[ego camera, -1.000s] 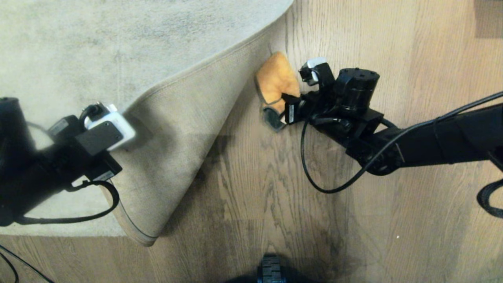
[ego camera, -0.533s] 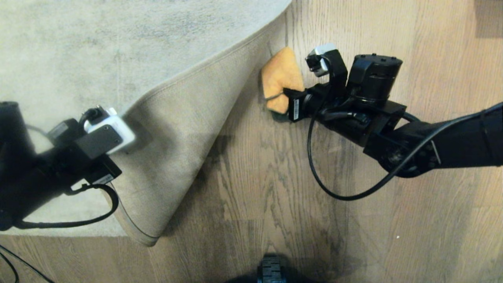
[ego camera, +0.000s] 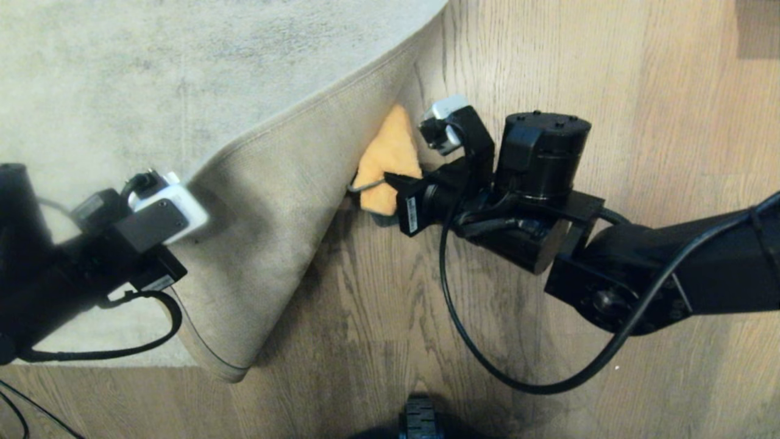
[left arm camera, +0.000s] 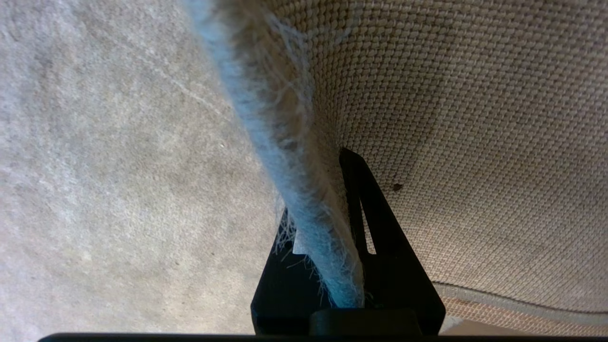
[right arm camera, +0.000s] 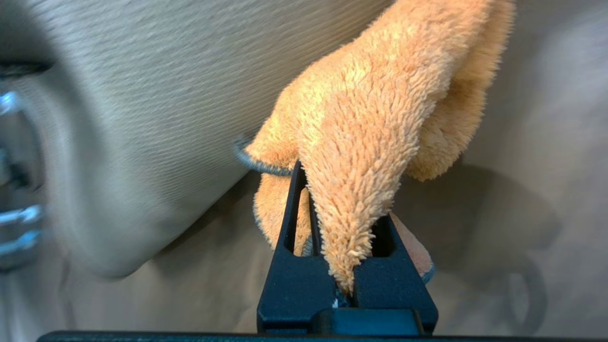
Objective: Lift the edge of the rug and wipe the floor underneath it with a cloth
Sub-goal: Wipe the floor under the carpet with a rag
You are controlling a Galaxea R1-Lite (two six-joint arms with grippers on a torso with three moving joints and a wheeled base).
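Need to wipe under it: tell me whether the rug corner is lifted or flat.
Lifted: the left gripper pinches the rug edge, woven backing facing up.

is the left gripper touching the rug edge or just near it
Touching. The left wrist view shows the left gripper with its fingers closed on the rug edge, pile on one side and woven backing on the other.

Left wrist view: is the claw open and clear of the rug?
No, the left claw is shut on the rug edge, its pile pinched between both fingers.
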